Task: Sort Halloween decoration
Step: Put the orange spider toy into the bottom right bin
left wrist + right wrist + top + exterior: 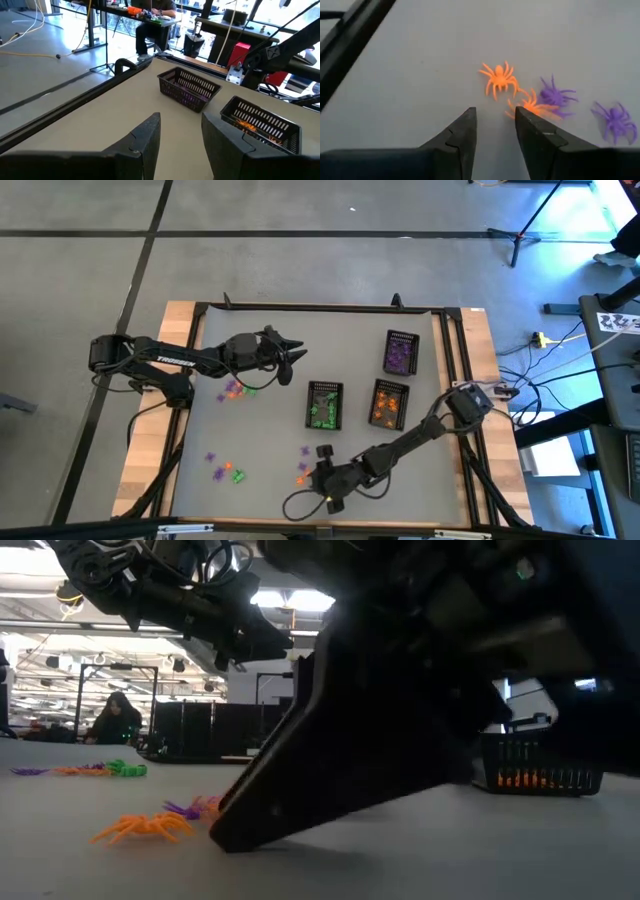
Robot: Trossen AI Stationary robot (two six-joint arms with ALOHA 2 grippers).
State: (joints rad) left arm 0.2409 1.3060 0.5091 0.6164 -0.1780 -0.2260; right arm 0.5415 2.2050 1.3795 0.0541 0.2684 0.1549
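The Halloween decoration is small plastic spiders. Near the table's front edge lie two orange spiders (499,77) (529,106) and two purple ones (556,95) (616,120). My right gripper (495,120) (312,476) is open and slants down at them, low over the table, with nothing between its fingers. The nearer orange spider is partly hidden by one fingertip (532,125). More spiders lie in clusters at mid-left (238,390) and front left (225,472). My left gripper (182,130) (290,356) waits open above the table, holding nothing. My right gripper comes slanting down from the table's right side. One fingertip (532,125) stands right against the edge of the nearer orange spider (525,106). I cannot tell whether it touches the spider.
Three black mesh baskets stand right of centre: one with purple pieces (400,352) at the back, one with green (323,405) and one with orange (390,402) nearer. A black frame rail (350,35) runs along the table edge. A person sits in the room beyond the table (115,720).
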